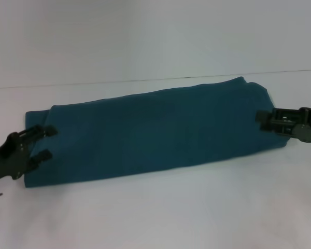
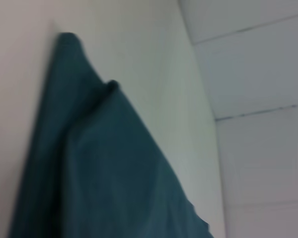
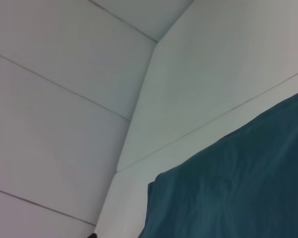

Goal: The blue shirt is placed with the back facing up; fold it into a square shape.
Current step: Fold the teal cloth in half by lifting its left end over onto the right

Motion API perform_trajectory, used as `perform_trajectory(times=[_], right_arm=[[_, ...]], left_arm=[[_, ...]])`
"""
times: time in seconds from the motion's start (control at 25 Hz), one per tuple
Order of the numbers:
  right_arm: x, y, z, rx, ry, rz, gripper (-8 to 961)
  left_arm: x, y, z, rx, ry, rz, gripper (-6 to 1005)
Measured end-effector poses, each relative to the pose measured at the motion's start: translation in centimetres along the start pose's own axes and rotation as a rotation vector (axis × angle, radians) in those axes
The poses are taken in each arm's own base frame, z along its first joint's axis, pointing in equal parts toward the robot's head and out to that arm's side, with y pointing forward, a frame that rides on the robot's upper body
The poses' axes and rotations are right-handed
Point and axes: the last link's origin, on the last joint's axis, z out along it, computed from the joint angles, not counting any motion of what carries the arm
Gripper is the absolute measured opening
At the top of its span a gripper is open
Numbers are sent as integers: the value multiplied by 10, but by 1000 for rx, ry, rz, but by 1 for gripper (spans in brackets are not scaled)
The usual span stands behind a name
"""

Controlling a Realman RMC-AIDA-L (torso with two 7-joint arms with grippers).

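**Shirt in long band; end-to-end fold pending**

Left gripper [image 1: 43, 142] is sitting at the shirt's [image 1: 155, 129] left end, fingers spread, both tips over the cloth inside its left edge, not visibly pinching cloth. Right gripper [image 1: 263, 119] is reaching onto the right end; whether its fingers are spread or pinching I cannot tell.

The shirt is lying flat as a long narrow band across the table [image 1: 160, 212], plain side up, no lettering showing. Judgement: the lengthwise folds are done and the crosswise fold is in hand. The next move is calling for a firm pinch on all layers at one end, then carrying that end over to meet the other, edges lined up.

The table is looking white and smooth. White panelled walls [image 3: 64, 99] are standing behind it, meeting at a corner in the right wrist view.
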Motion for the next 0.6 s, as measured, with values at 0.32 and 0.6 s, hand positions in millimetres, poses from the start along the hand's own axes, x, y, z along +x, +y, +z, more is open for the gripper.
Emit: perform_trajectory(times=[0.32, 0.6], right_arm=[[-4, 1, 12, 23, 15, -19, 567], [-2, 0, 14, 27, 10, -13, 567]], left_arm=[[-1, -24, 2, 94, 69, -39, 782], [-9, -37, 3, 143, 63, -56, 783]])
